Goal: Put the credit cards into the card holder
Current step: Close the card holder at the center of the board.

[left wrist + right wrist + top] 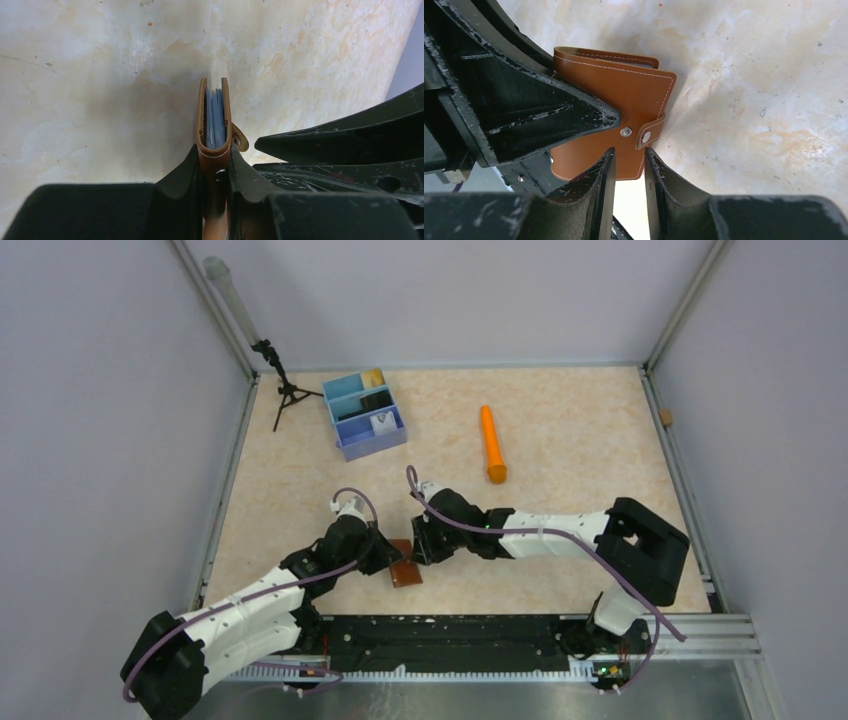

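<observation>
Seen from above, the card holder (405, 565) sits near the front of the surface (560, 510), between the left end effector (385, 555) and the right end effector (425, 545), both about equally close. Other credit cards (372, 405) lie well apart in the blue tray (345, 445). In the left wrist view, the left end effector is clamped on the holder. The holder stands on edge, its length running straight away from the fingers, with grey-blue cards (215, 120) inside. In the right wrist view, the holder's broad face lies just ahead of the right end effector's narrowly parted, empty jaws, and the snap tab (651, 131) is by one fingertip.
</observation>
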`<state>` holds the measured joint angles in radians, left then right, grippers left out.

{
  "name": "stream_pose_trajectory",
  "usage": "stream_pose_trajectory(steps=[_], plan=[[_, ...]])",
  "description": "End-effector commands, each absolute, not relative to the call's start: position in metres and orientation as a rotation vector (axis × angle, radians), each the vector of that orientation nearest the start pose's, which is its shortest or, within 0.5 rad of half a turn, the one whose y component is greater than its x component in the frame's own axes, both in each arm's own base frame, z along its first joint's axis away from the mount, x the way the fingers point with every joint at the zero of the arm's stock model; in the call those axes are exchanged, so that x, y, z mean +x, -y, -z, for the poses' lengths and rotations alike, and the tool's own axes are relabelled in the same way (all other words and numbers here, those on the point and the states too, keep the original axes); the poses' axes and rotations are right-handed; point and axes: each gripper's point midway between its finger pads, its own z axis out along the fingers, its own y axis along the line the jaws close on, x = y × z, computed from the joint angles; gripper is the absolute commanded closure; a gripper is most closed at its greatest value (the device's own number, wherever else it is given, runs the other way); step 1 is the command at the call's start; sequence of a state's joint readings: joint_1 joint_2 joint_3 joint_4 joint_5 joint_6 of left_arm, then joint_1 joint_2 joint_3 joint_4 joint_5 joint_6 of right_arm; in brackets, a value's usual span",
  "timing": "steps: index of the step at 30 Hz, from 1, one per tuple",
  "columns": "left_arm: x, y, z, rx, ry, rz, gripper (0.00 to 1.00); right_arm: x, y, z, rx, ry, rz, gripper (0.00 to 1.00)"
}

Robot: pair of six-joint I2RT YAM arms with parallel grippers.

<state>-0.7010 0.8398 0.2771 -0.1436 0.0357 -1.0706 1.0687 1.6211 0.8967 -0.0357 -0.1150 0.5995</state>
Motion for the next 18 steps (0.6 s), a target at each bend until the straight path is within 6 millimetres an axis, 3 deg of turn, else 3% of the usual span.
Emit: stream_pose_trajectory(steps=[1, 8, 18], plan=[[0.1833, 0.2071, -0.0794, -0.416, -2.348, 0.962, 1.00, 0.1645, -0.3912, -0.0639, -0.641, -2.429, -0.939, 0.74], [0.1829, 0.2069, -0.0792, -0.418, -2.349, 0.963, 1.00, 0.1673, -0.3925, -0.0612, -0.637, -2.429, -0.926, 0.85], [0.1824, 0.2073, -0.0784, -0.418, -2.352, 0.965, 1.00, 0.1705, -0.3942, -0.0631, -0.634, -2.420, -0.923, 0.83]])
